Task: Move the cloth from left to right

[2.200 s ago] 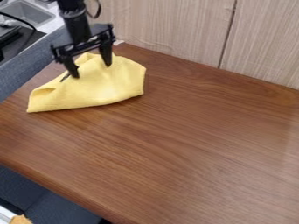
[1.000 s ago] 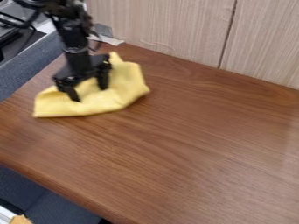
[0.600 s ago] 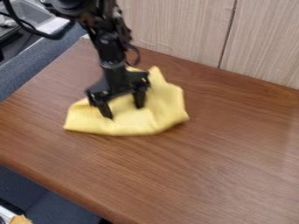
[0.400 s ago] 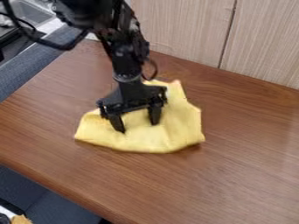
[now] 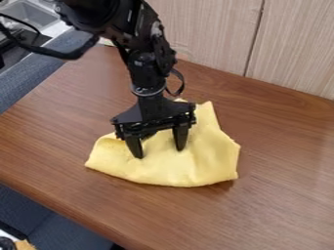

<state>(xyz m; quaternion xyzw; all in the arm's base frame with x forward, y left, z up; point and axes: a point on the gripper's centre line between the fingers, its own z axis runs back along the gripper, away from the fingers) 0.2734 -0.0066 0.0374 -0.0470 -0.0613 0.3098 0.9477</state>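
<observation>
Pressure above all: with the claw (image 5: 159, 152) spread open on the yellow cloth (image 5: 207, 163) midway across the desk (image 5: 283, 168), bear down evenly on both sides and drag slowly rightward.

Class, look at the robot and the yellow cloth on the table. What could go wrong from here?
The jaws of the gripper stand apart over the yellow cloth, not closed together, so the cloth might be left behind if the arm lifts or slides. The cloth also lies creased and uneven, so dragging it across the wooden table could bunch it up.
</observation>
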